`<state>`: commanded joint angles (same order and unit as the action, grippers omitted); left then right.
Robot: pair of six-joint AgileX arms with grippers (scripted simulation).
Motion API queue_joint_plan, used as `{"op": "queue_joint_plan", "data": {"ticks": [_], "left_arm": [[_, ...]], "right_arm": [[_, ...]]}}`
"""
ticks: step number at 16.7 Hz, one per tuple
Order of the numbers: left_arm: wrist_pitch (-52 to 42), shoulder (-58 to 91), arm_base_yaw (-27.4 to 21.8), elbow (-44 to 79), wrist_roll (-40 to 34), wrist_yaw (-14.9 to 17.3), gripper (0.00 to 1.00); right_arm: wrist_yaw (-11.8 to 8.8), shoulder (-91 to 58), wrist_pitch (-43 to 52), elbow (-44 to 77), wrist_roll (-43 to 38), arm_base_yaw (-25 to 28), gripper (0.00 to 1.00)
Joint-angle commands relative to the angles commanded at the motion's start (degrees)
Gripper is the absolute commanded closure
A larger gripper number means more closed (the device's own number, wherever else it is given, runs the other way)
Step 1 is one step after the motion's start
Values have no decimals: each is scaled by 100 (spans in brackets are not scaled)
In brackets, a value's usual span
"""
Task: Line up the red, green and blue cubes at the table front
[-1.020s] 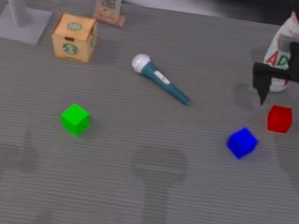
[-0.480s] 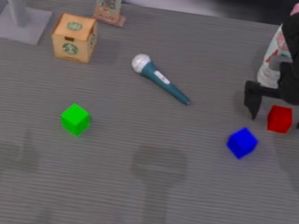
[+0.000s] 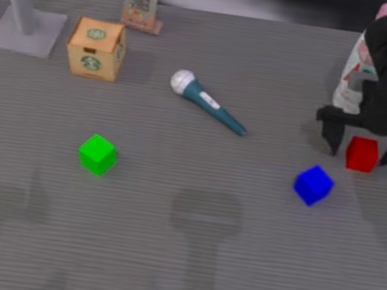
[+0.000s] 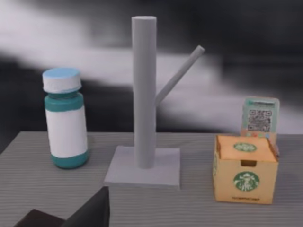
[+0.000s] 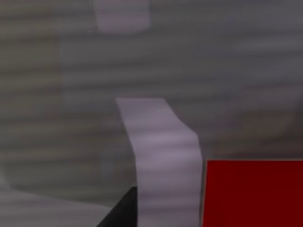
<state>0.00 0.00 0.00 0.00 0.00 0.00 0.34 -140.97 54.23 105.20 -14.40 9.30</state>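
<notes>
Straddling the small bright red cube [image 3: 361,154] with spread jaws, one finger on each side, the right gripper [image 3: 365,146] hung just beyond the deep blue cube [image 3: 313,184] on the ribbed grey surface [image 3: 184,259], the bright green cube [image 3: 97,154] well apart.

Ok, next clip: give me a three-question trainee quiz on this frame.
1. True or false: the right gripper is shut on the red cube.
2. Which cube lies farthest to the table's left: A red, B green, C blue?
3. Fill in: the microphone lies between the box and the ___ cube.

Key: 1 false, its fingers straddle the cube, open. 2 B. 3 blue.
</notes>
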Motion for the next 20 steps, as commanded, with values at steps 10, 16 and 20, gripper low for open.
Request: {"op": "queue_joint_plan", "data": {"ticks": [10,16,20], "left_arm": [[0,0,0,0,0,0,0],[0,0,0,0,0,0,0],[0,0,0,0,0,0,0]], "right_arm": [[0,0,0,0,0,0,100],[45,200,79,70,23,-16,100],[42,375,710,508,20,4,100]]}}
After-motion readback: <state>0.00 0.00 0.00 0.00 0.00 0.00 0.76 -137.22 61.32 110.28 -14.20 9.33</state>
